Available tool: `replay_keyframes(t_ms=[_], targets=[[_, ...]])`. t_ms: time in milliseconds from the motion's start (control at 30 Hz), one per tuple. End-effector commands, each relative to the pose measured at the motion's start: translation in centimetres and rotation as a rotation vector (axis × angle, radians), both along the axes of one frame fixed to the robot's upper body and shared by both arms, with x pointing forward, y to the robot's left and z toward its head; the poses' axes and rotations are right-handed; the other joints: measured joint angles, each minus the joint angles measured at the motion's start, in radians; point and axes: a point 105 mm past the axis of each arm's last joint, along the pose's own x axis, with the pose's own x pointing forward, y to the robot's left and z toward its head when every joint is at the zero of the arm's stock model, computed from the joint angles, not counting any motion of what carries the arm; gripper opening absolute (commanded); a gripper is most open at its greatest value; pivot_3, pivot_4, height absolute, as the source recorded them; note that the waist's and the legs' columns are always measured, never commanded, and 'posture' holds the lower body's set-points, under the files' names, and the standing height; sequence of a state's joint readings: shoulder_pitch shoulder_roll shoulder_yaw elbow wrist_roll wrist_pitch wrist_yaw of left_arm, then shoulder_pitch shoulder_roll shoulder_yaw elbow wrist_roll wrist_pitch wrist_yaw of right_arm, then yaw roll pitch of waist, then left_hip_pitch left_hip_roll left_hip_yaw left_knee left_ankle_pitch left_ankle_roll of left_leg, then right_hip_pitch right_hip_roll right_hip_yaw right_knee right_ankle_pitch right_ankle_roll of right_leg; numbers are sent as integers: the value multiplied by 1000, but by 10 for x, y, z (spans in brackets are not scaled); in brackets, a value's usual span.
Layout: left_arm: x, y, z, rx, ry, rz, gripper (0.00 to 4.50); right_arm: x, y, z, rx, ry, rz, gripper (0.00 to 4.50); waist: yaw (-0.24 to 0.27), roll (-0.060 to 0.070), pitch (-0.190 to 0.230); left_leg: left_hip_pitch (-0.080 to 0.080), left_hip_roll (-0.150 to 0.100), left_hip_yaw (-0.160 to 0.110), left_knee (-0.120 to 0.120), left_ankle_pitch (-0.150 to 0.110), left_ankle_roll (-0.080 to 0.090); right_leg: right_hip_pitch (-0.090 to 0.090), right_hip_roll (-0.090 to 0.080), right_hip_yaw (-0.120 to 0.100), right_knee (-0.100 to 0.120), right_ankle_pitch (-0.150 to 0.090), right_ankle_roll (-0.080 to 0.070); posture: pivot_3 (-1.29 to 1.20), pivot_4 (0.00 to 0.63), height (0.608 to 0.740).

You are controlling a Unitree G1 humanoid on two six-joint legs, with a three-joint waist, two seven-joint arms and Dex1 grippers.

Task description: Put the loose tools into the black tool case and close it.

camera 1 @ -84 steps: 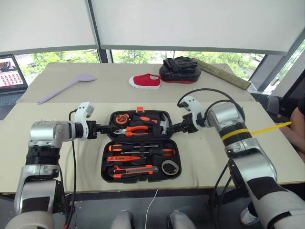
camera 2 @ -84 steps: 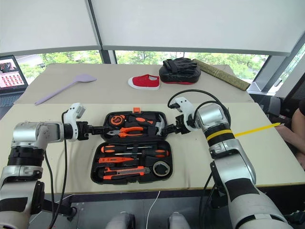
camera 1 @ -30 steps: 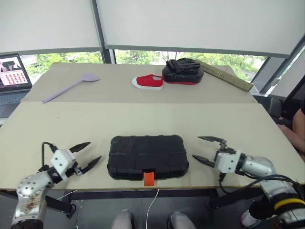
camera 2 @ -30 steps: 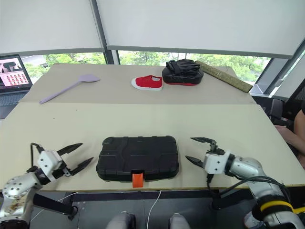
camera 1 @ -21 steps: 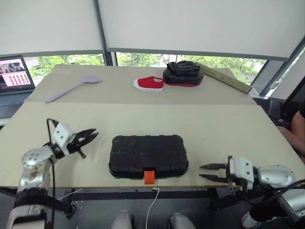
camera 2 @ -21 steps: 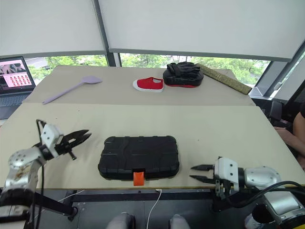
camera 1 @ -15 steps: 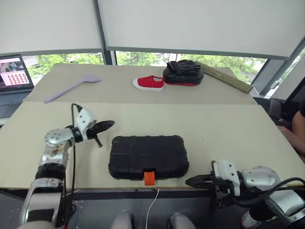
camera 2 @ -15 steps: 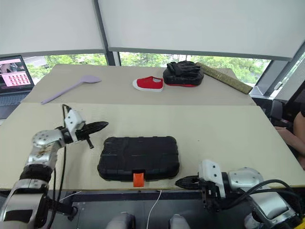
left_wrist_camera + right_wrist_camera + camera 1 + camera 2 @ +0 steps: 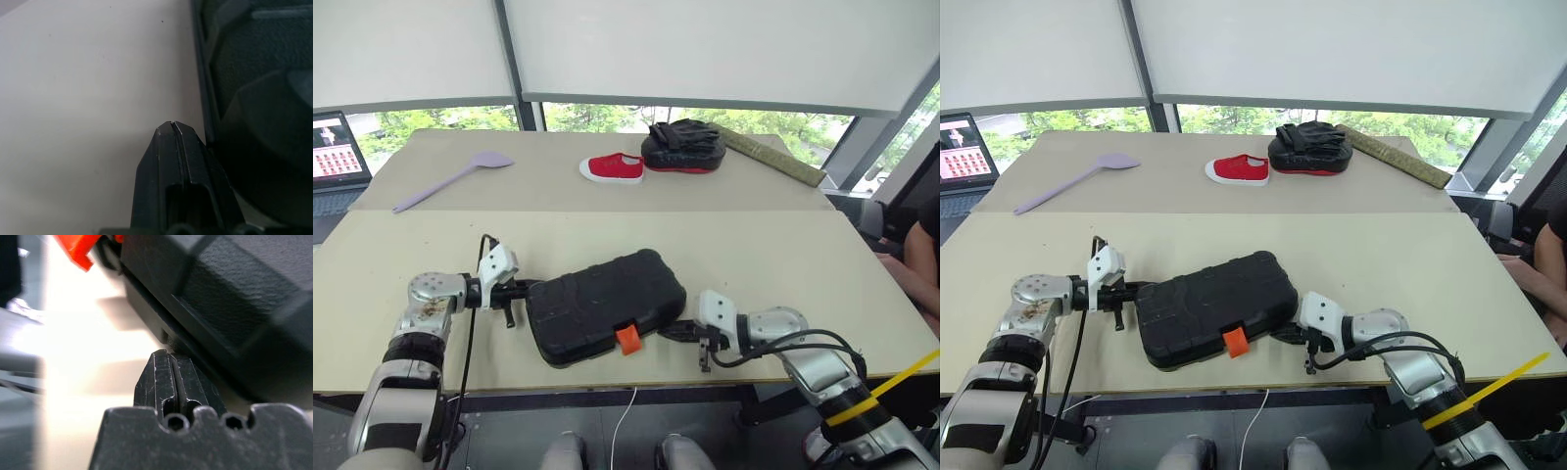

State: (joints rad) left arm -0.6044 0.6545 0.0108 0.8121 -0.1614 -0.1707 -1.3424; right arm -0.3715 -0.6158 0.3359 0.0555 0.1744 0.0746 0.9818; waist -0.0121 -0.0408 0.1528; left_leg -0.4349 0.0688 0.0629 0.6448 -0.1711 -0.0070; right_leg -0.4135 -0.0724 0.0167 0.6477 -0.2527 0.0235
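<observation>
The black tool case [image 9: 605,305] lies closed at lower centre of the frame on the tan table [image 9: 773,255], now skewed with its right end turned away; half a second ago it sat square. Its orange latch [image 9: 627,339] hangs at the near edge. The left gripper [image 9: 521,290], fingers pressed together, has come in against the case's left end. The right gripper [image 9: 672,332], also pinched shut, now pokes the near right corner. Farther back lie a lilac spoon [image 9: 448,180], red shoe [image 9: 612,167] and black mitt [image 9: 682,145].
</observation>
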Motion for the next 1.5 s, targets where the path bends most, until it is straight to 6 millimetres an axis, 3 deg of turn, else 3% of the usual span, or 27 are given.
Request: replay_keyframes(t_ms=[33,233,400,500,567,700,800,900,1000,1133,1200,1300,1500], targets=[[-9,1,7,-54,-34,23,0,27,1,21,54,-106,-55,68,0,0,0,-2,0,0,0,0,0,-2,0,0,0,0,0,0,150,740],[-20,30,9,-104,-74,246,0,40,0,19,62,-109,-59,68,-2,0,0,-5,0,0,0,0,0,-7,0,1,2,0,0,0,150,740],[-26,51,41,-109,-148,311,0,37,-13,21,117,-96,-72,68,0,0,0,-5,1,0,0,0,0,-7,0,1,3,1,-1,0,150,740],[-35,35,78,-199,-161,211,0,28,-22,22,138,-111,-66,68,10,0,0,-5,0,0,0,0,0,-6,-1,0,2,0,-1,0,150,740],[-37,9,98,-261,-152,128,0,21,-28,25,163,-107,-66,68,15,0,0,-5,-1,1,0,0,0,-6,-2,0,1,0,0,0,150,740],[-38,-53,108,-303,-111,-32,0,12,-36,27,203,-83,-83,68,22,0,0,-5,-2,1,0,1,-1,-5,-2,0,1,1,1,0,150,740],[-40,-92,94,-270,-68,-118,0,2,-35,28,190,-68,-62,68,22,1,0,-4,-1,1,1,1,-1,-4,-1,1,1,1,1,0,150,740],[-36,-116,64,-218,-19,-133,0,-7,-33,33,208,-68,-64,68,14,1,0,-4,-1,0,0,1,-1,-5,1,3,1,1,1,0,150,740],[-33,-126,28,-119,51,-118,0,-16,-27,39,229,-69,-48,68,12,1,0,-4,0,-1,0,1,-1,-6,3,4,2,1,0,0,150,740],[-36,-121,-16,-18,178,-68,0,-24,-9,43,255,-53,-20,68,14,7,-4,4,0,-1,0,1,-1,3,3,5,1,0,1,0,150,740],[-39,-116,-24,5,203,-63,0,-26,3,42,257,-47,-6,68,13,9,-9,16,0,-1,-2,0,-1,14,3,5,-1,-6,5,0,150,740],[-37,-112,-23,-9,209,-41,0,-25,18,41,267,-36,9,68,9,14,-14,28,0,0,-5,-3,-7,24,1,5,-2,-10,-1,0,150,740],[-33,-108,-19,-17,194,-21,0,-11,32,14,185,14,-8,68,1,18,-18,30,-1,0,-6,-2,-6,25,1,5,-2,-11,-2,0,150,740]])
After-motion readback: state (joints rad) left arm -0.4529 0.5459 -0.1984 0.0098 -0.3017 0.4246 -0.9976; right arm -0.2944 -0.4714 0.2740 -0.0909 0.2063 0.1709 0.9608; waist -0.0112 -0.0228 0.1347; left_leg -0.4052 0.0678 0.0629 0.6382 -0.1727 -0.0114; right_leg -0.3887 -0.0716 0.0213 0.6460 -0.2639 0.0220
